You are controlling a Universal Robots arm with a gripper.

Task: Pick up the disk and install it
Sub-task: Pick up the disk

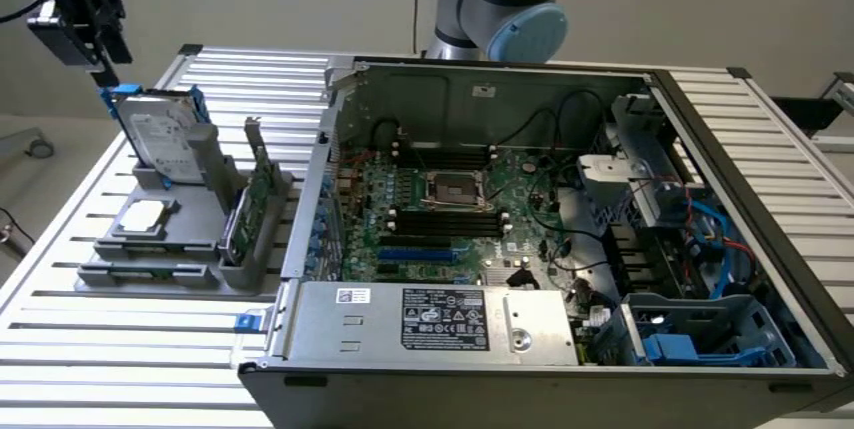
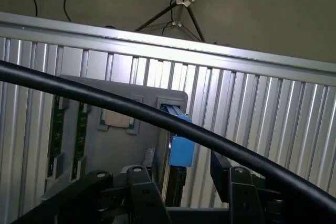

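Wrist view: black cable (image 2: 157, 116) crosses open gripper (image 2: 186, 177) over disk (image 2: 181, 149) in grey holder (image 2: 105, 148).

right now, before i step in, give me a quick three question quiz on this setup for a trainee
1. True or false: the computer case has its side open, so the board inside shows.
2. The disk is: A) inside the case B) upright in the grey holder C) gripped in mid-air.
3. Fill in: the end effector, at the disk's top edge, has its jaws ____.
Key: 1 true; 2 B; 3 open.
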